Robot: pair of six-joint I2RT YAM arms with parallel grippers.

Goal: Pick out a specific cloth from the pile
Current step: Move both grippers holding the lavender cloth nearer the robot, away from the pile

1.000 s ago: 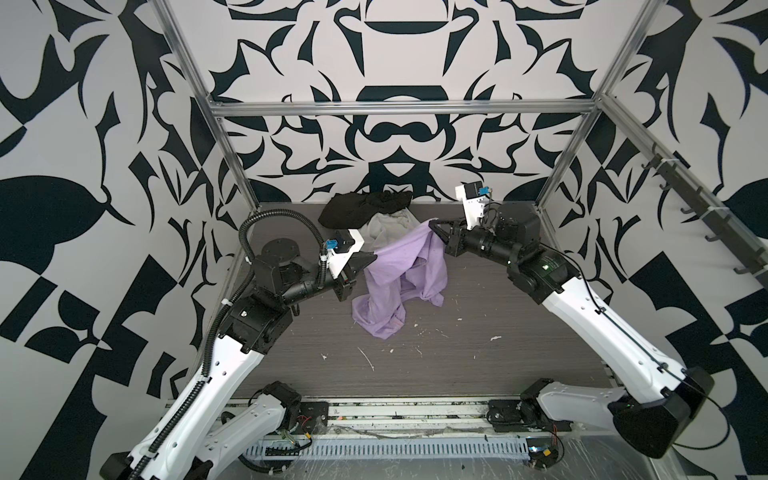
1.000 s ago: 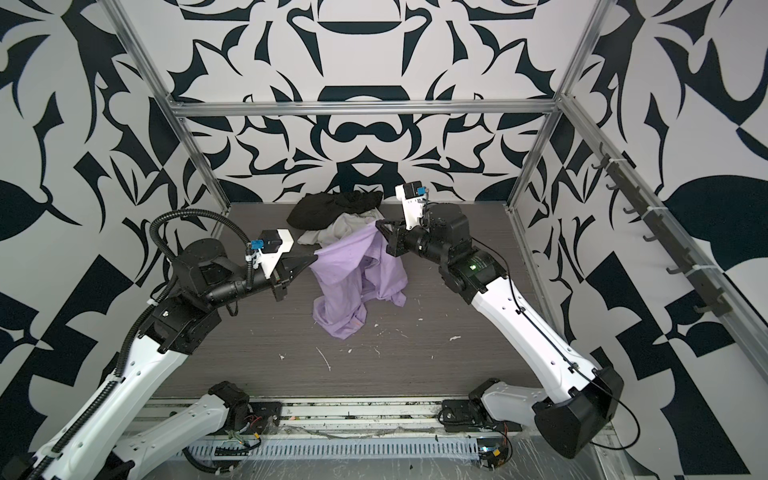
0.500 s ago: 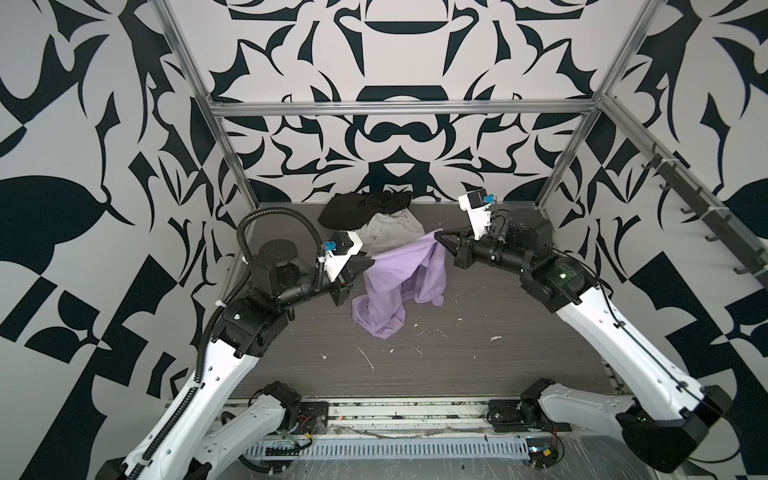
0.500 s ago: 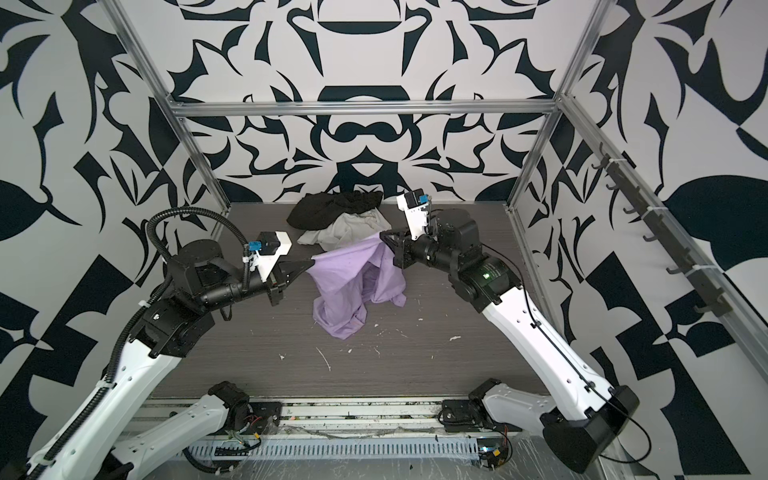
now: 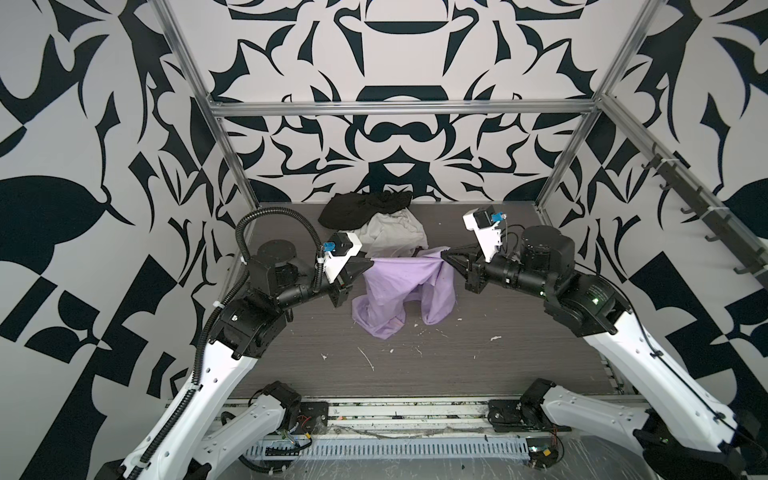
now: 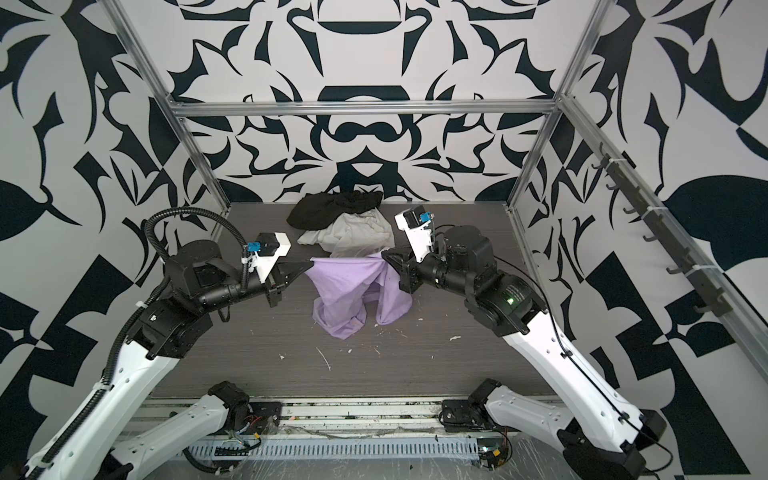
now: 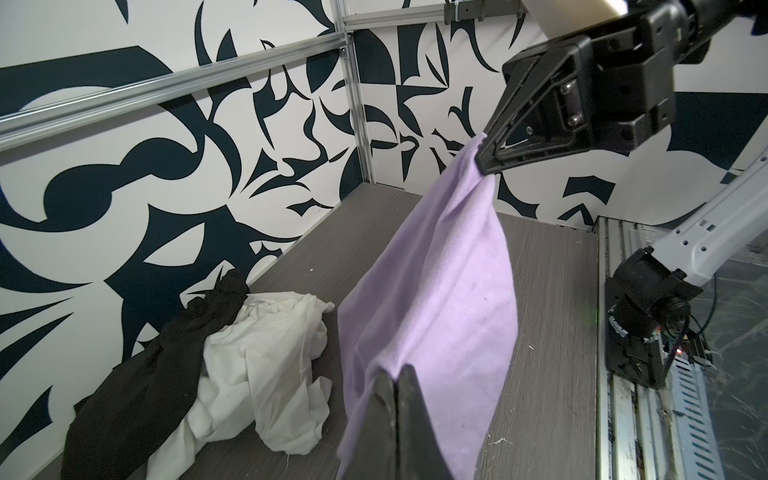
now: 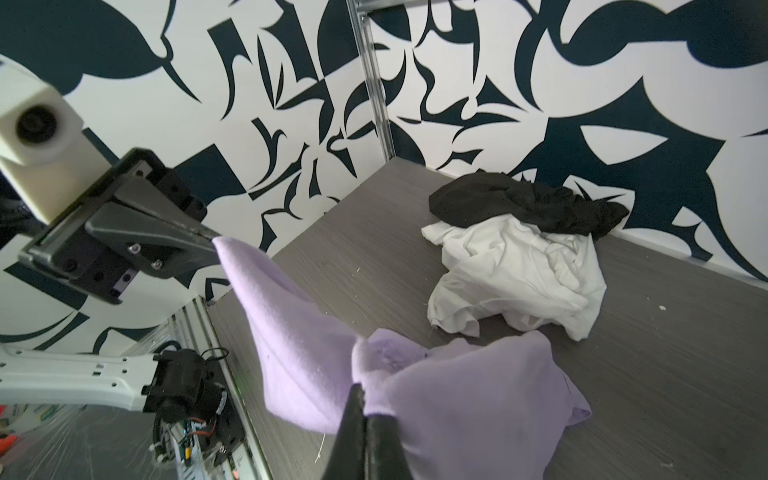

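Left gripper: jaws closed tight on one upper corner of the cloth. Right gripper: clamped the same way on the opposite corner. The top edge runs taut between them, above the table. The lower folds hang down and rest on the table, just in front of the pile, where the white cloth and black cloth lie. Judgement: lift both arms together and level, with modest tension so neither corner slips. Draw the cloth forward, so the trailing folds do not snag the white cloth.
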